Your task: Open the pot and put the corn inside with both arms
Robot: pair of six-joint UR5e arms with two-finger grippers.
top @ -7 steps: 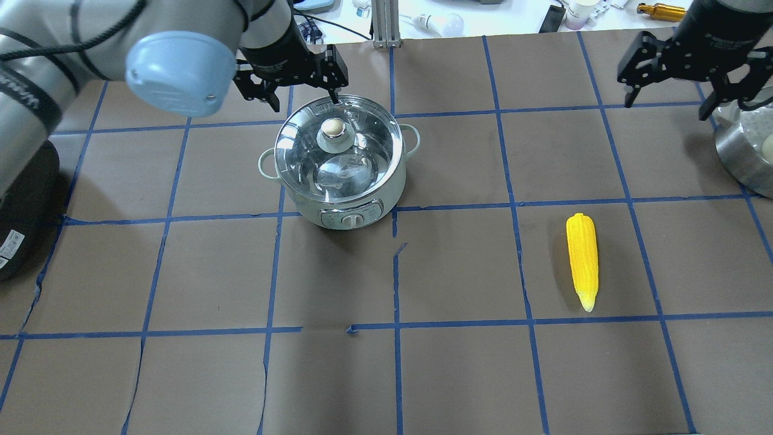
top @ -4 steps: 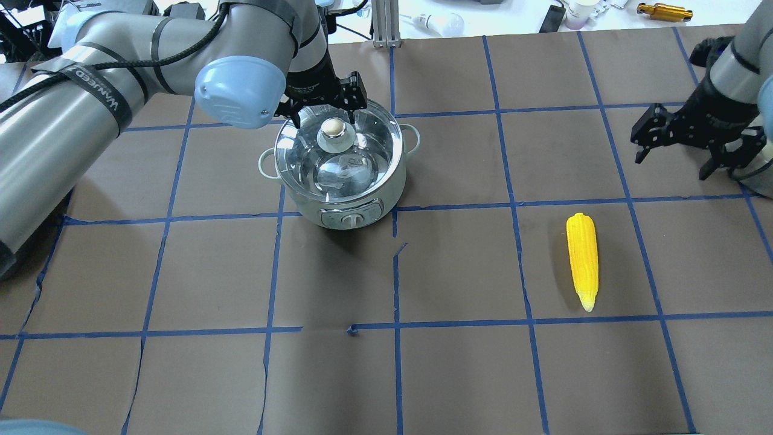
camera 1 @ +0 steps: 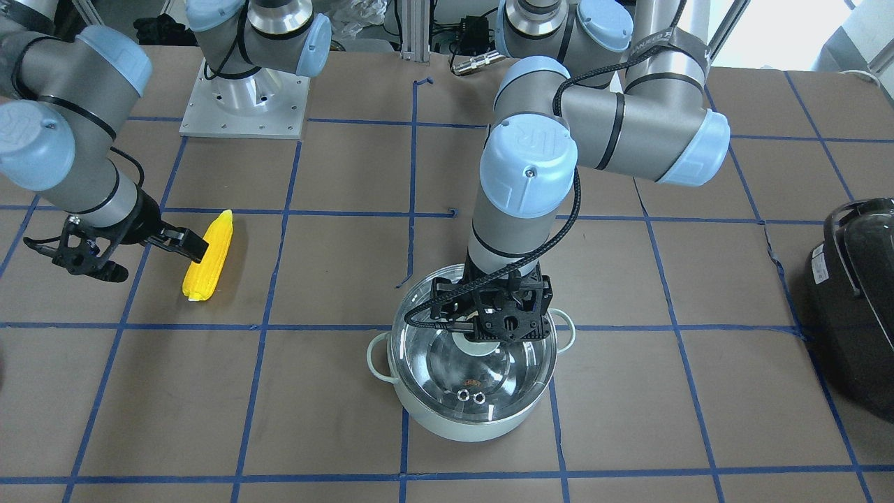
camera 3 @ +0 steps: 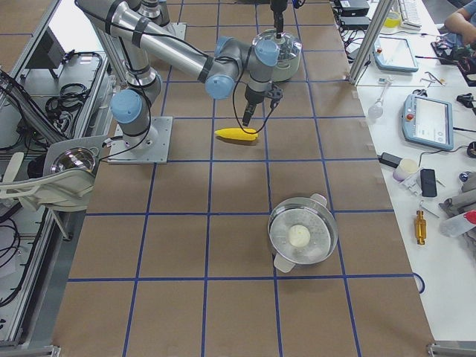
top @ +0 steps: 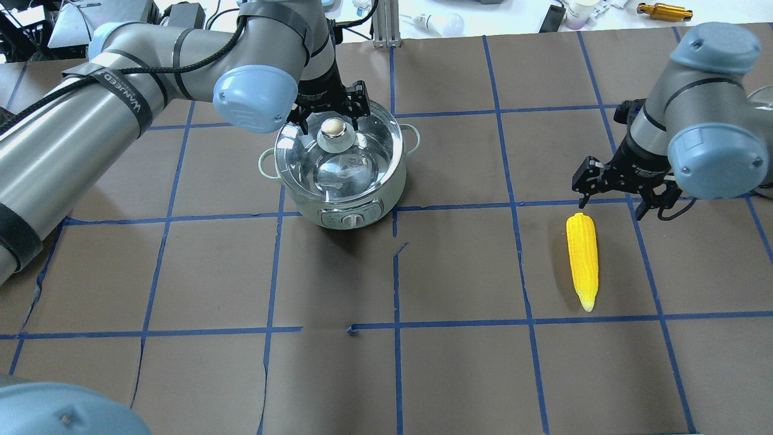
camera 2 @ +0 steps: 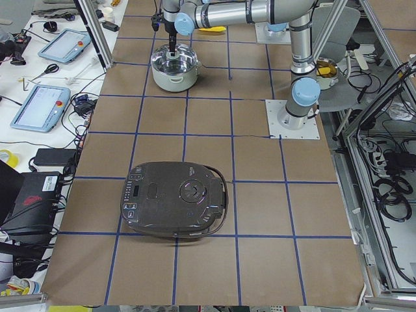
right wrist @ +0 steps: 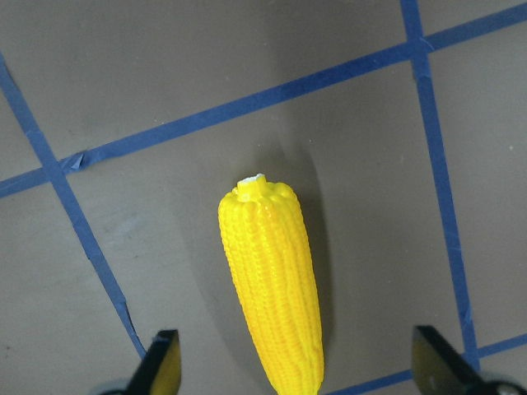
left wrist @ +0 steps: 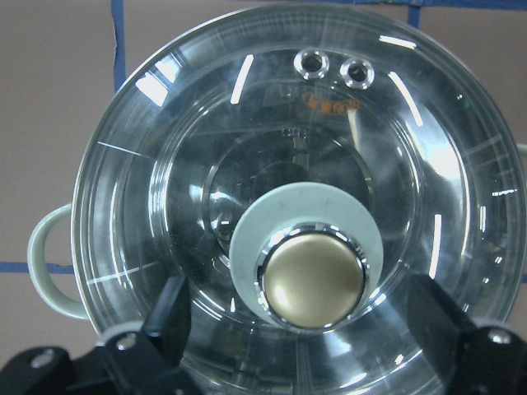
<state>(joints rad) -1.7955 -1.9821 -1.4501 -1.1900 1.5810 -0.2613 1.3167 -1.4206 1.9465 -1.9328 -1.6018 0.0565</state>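
Observation:
The pale mint pot (top: 353, 208) stands at the table's middle left, its glass lid (top: 338, 160) on and the beige knob (top: 333, 128) on top. My left gripper (top: 329, 113) is open right over the knob. In the left wrist view its fingers (left wrist: 169, 329) stand wide on either side of the knob (left wrist: 311, 281) without touching it. The yellow corn (top: 583, 260) lies flat on the right. My right gripper (top: 619, 204) is open high above the corn's thick end. In the right wrist view the corn (right wrist: 272, 288) lies between the fingers (right wrist: 160, 366).
A large black appliance (camera 1: 855, 300) sits at the table's end on my left. A second steel pot stands at the end on my right. Blue tape lines grid the brown table (top: 459, 374).
My left gripper has come down from behind the pot to over the lid knob. My right gripper has moved from the far right corner toward the corn's thick end.

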